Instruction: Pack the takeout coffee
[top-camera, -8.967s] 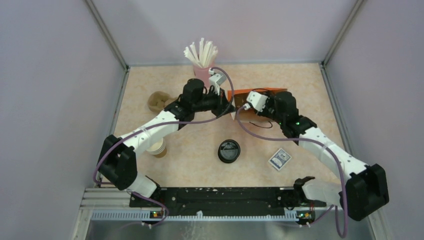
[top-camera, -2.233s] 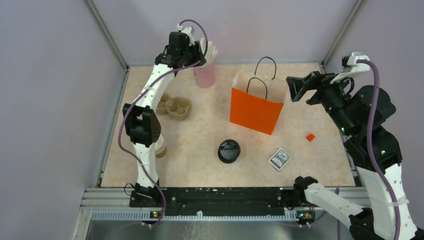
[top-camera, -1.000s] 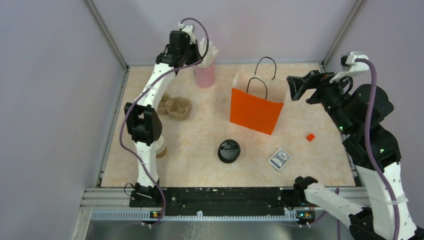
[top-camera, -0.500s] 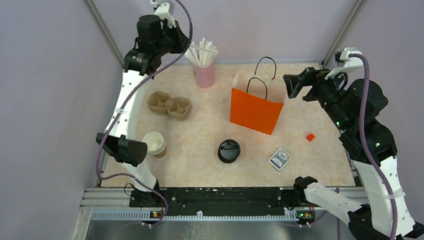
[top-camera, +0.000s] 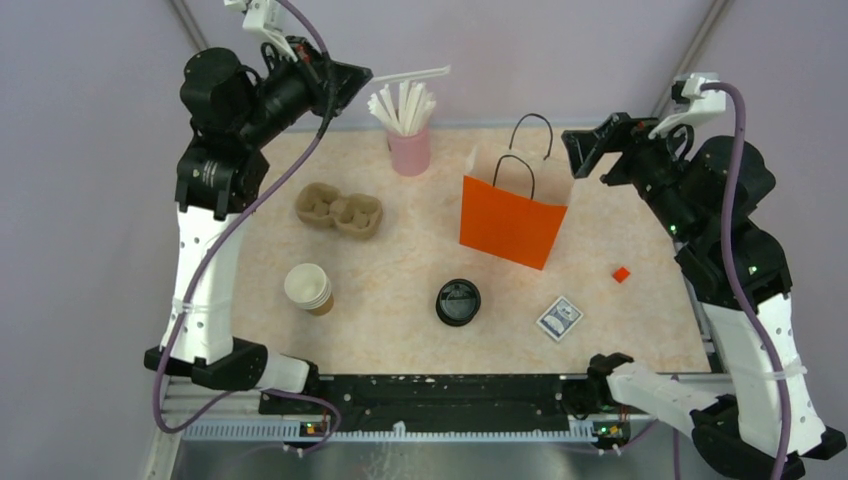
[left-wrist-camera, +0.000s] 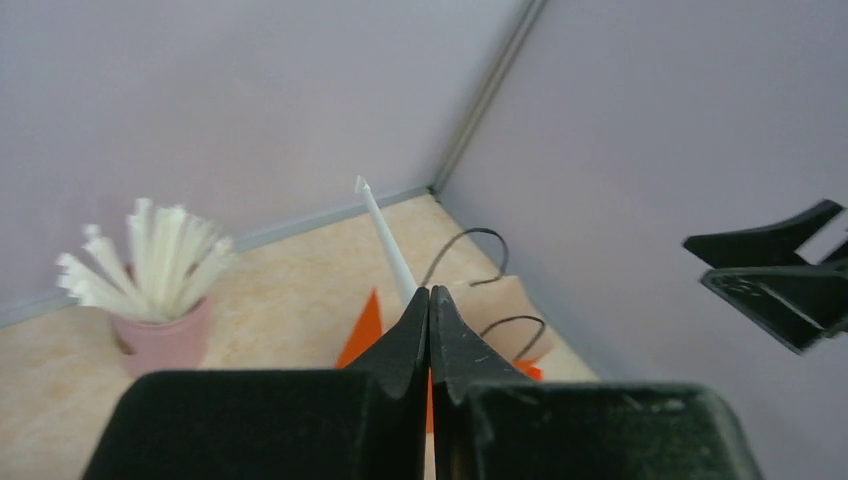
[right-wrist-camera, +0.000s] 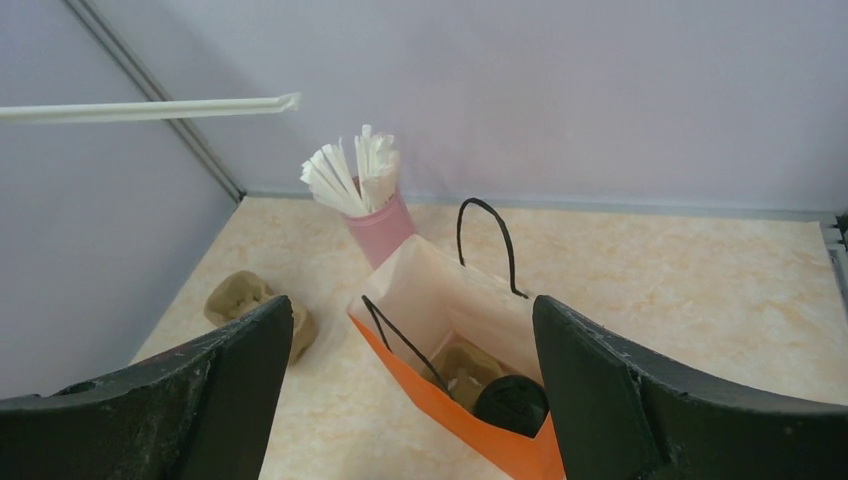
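Near bag (top-camera: 510, 225), right claw (top-camera: 588, 152) agape; left claw (left-wrist-camera: 429, 295) pinches straw (left-wrist-camera: 385, 235).

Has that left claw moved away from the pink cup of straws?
Yes. The left gripper has lifted leftward off the pink cup, carrying one straw.

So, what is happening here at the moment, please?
The left claw is shut on one paper-wrapped straw, held high in the air near the pink cup of straws. The right claw is open and hovers over the orange bag, holding nothing. The takeout coffee seems to sit inside the bag already, next to a cardboard carrier.
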